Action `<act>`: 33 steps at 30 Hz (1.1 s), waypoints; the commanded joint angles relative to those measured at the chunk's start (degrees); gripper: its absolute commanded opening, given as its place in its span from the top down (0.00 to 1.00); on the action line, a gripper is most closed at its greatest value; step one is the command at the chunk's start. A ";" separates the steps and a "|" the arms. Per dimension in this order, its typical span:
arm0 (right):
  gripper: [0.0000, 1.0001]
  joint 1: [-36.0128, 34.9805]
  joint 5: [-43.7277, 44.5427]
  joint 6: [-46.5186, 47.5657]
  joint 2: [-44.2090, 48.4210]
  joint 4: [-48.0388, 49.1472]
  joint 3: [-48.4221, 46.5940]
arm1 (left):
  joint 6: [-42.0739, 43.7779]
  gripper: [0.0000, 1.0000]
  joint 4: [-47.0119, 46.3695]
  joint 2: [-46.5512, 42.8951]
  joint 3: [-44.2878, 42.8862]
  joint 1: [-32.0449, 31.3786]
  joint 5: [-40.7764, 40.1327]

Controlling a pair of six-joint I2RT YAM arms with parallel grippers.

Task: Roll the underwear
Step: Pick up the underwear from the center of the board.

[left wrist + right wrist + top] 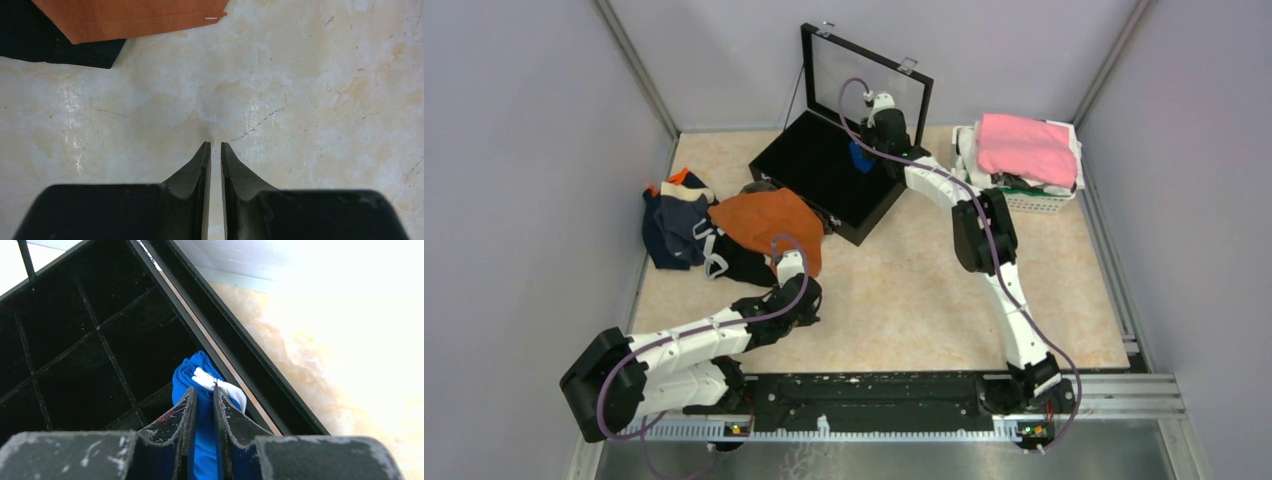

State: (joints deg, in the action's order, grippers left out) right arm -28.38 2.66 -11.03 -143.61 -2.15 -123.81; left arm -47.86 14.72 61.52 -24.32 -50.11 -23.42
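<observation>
Where the blue underwear point(186, 374) is: bunched between the fingers of the right gripper point(204, 391), with its rounded end sticking out just past the fingertips.
White trim point(212, 381): a small patch on that bundle, right at the fingertips and towards the right-hand finger.
Right fingers: closed on the blue cloth, which fills the narrow gap between them.
Black box point(75, 305): directly under and ahead of the right fingers. Thin dividers split it into square compartments, and the blue bundle hangs over one that lies against the box's wall.
Box lid point(869, 75): standing upright beyond the right fingers, a clear pane in a black frame.
Left gripper point(215, 146): fingers drawn nearly together, only a thin slit between the tips and nothing in it.
Table point(310, 100): pale marbled surface, bare below and just ahead of the left fingertips.
Orange underwear point(130, 17): spread flat ahead of the left fingers and off to their left, apart from them.
Black underwear point(50, 42): partly under the orange pair, further left of the left fingers.
Dark pile point(674, 225): navy and grey pairs heaped to the left of the orange one, well away from the left fingers.
White basket point(1036, 200): to the right of the right fingers, well apart from them.
Pink cloth point(1024, 145): folded, lying on top of the basket.
</observation>
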 commanded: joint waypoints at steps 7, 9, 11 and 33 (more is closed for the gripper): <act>0.83 0.58 2.01 2.91 7.18 -2.38 9.06 | 1.04 0.81 -1.01 -0.21 -2.42 0.19 -0.68; 0.81 0.59 -0.51 3.31 9.85 1.19 10.87 | 1.26 0.81 -0.87 -0.26 -2.91 0.21 -1.04; 0.80 0.55 -3.98 3.99 12.45 4.57 12.23 | 1.45 0.80 -0.56 -0.41 -3.44 0.27 -1.41; 0.50 0.66 -6.91 -4.65 60.89 -1.10 54.92 | 8.12 0.69 3.46 -3.57 -12.83 2.82 -6.26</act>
State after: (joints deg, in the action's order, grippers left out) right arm -27.92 -5.58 -11.20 -92.09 4.67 -74.81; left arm -42.87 17.37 60.23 -33.56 -48.14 -27.16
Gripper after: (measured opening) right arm 0.464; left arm 0.287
